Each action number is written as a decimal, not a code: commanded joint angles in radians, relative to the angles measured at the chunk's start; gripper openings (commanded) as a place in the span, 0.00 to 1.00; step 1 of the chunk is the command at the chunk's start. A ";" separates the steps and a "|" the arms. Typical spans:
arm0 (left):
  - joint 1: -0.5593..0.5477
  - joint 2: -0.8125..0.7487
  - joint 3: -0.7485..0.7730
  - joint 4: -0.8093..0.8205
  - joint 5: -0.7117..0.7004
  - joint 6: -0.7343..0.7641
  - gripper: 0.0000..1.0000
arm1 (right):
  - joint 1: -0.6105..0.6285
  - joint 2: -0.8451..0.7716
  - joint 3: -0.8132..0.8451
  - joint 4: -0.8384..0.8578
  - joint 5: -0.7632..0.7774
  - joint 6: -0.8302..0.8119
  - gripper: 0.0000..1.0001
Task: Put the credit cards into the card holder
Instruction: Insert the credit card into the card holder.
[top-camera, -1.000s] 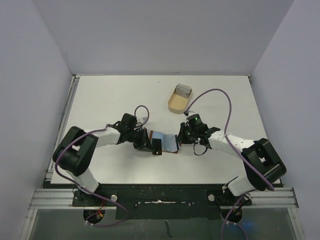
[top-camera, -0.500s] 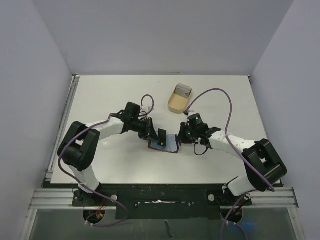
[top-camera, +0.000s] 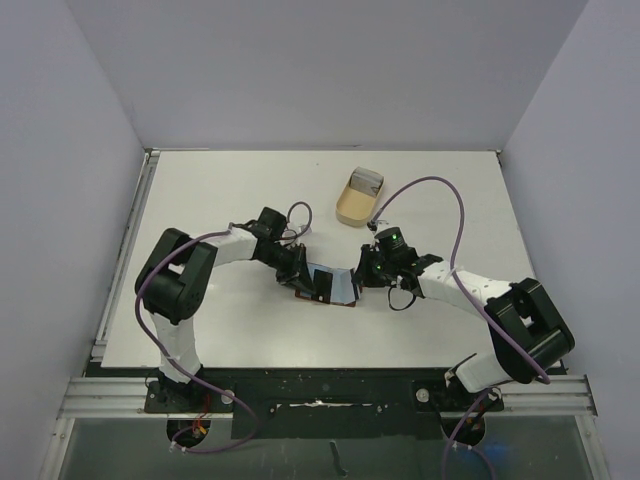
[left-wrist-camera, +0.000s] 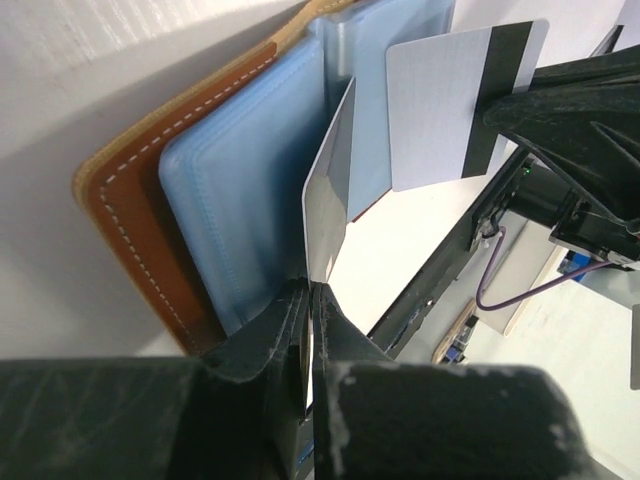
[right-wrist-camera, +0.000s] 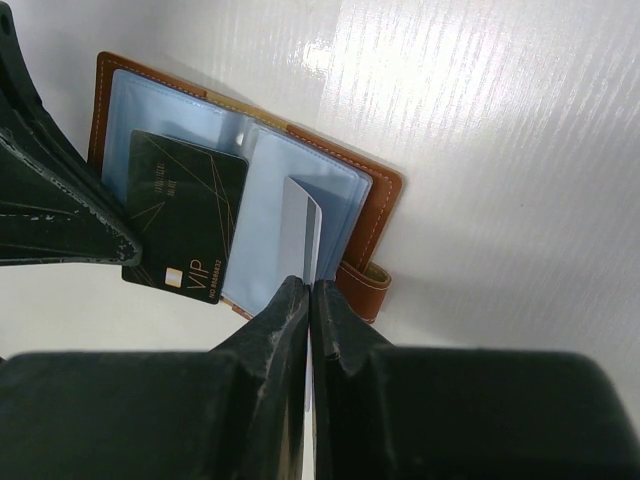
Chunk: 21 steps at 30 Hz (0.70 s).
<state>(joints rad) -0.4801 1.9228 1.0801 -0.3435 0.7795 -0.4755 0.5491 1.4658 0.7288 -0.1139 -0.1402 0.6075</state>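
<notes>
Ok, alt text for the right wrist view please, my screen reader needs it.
The right hand pinches a pale card edge-on over the open brown card holder, which lies on the white table. The left hand holds a black VIP card over the holder's blue sleeves.

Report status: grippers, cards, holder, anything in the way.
Left gripper shut on VIP card, right gripper shut on striped card. Card holder open flat, neither card slotted. Tan tray well apart.
</notes>
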 joint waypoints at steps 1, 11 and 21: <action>0.017 0.012 0.055 -0.092 -0.057 0.070 0.00 | -0.009 -0.026 -0.009 -0.035 0.041 -0.037 0.00; 0.017 0.039 0.079 -0.116 -0.060 0.086 0.00 | -0.008 -0.027 -0.013 -0.036 0.044 -0.038 0.00; 0.008 0.081 0.115 -0.096 -0.042 0.043 0.00 | -0.009 -0.030 -0.018 -0.030 0.043 -0.034 0.00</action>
<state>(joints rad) -0.4740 1.9831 1.1576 -0.4435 0.7624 -0.4358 0.5491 1.4647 0.7288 -0.1143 -0.1398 0.6056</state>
